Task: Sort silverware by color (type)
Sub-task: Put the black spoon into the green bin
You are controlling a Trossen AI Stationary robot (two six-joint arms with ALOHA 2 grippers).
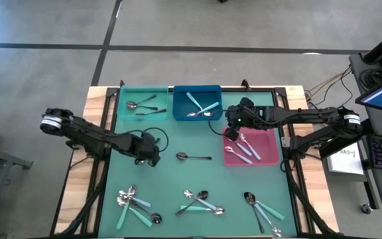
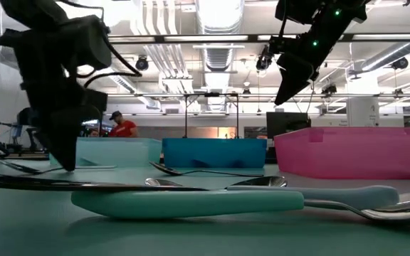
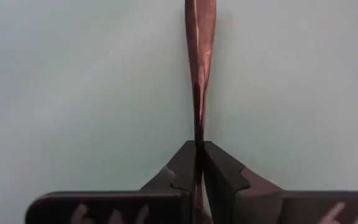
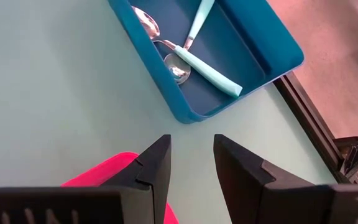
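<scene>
Dark metal, a lone spoon (image 1: pixel 193 157) lies mid-worktop (image 1: pixel 178 182), another pinched in the left end effector (image 3: pixel 199 155). Right end effector (image 4: pixel 191 163) hovers spread, empty, between the blue bin (image 4: pixel 253 56) and pink bin (image 4: pixel 104 171).

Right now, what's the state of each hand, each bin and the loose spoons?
left hand: shut on a dark spoon left of the one lying mid-table
right hand: open, empty, above the gap between blue and pink bins
teal bin: holds dark spoons
blue bin: holds two turquoise-handled spoons
pink bin: holds shiny spoons
three spoon piles: unsorted, along the near edge of the table
</scene>
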